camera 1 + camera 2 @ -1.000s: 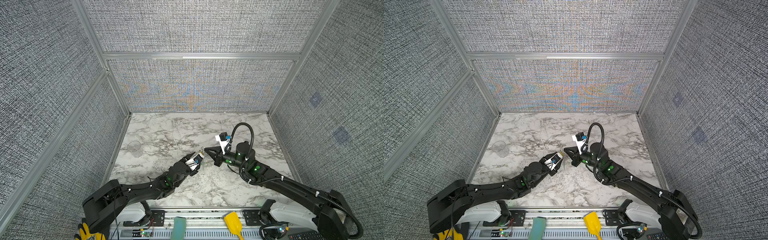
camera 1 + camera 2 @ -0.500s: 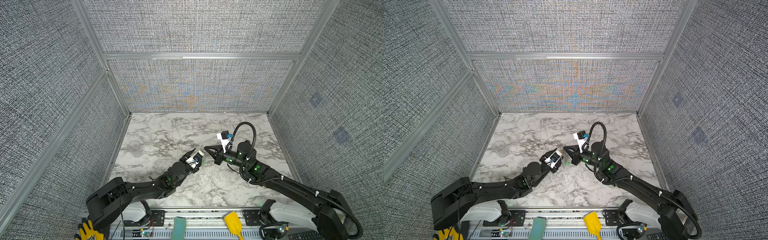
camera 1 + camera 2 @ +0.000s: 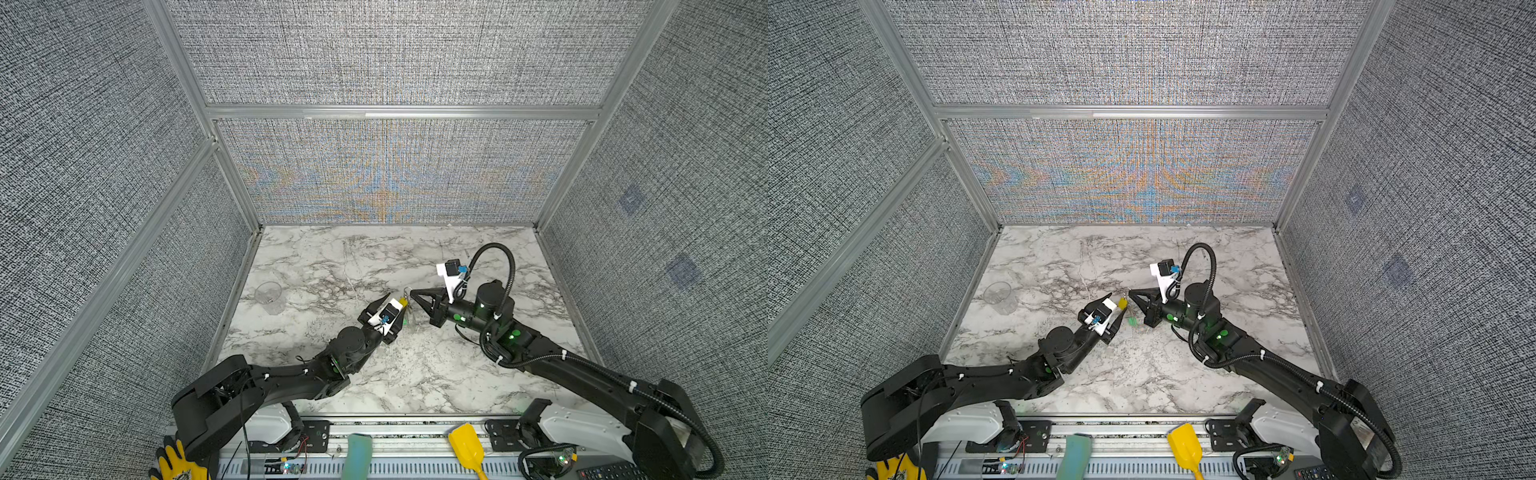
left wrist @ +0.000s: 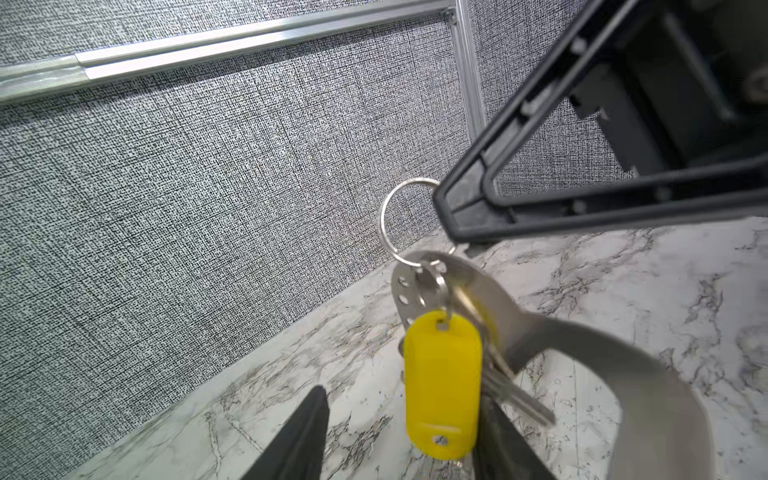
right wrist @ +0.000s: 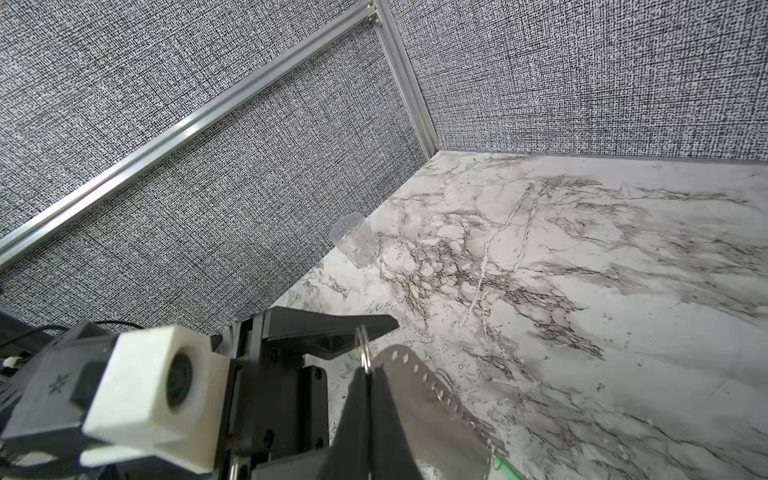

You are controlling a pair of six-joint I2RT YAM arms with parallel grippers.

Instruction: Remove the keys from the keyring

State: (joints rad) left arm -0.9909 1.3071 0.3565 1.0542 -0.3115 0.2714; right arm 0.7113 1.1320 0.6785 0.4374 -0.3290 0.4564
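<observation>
- Keys, meaning the yellow tag (image 4: pixel 442 382) and the green tag (image 3: pixel 1133 321), hung threaded on the bunch. They were in the air between the two pincers, near the middle of the desk (image 4: pixel 623 257), and the green one dangled lower.
- The keyring (image 4: pixel 602 349), a flat grey loop with a row of holes, hung slanting from a round wire ring (image 4: pixel 381 222). Whether its lower end touched the desk could not be told.
- The right pincer (image 3: pixel 411 293) was closed tight on that wire ring and carried the whole bunch.
- The left pincer (image 4: pixel 399 415) stood parted around the yellow tag. The tag lay against one finger (image 4: pixel 498 444), the other finger (image 4: pixel 303 436) was well clear, and nothing was clamped.
- Over the last second the left arm had risen a little, lifting its jaws beside the bunch. The right pincer had hardly shifted.
- That probably meant the yellow tag was being lined up for a grip. Neither tag was off yet, so the task seemed at an early stage.
- The left arm lay low, stretched from the near left. The right arm reached in from the near right, elbow bent, with its pincer pointing across toward the left one.
- A clear cup (image 3: pixel 269 297) stood well apart, by the left wall.
</observation>
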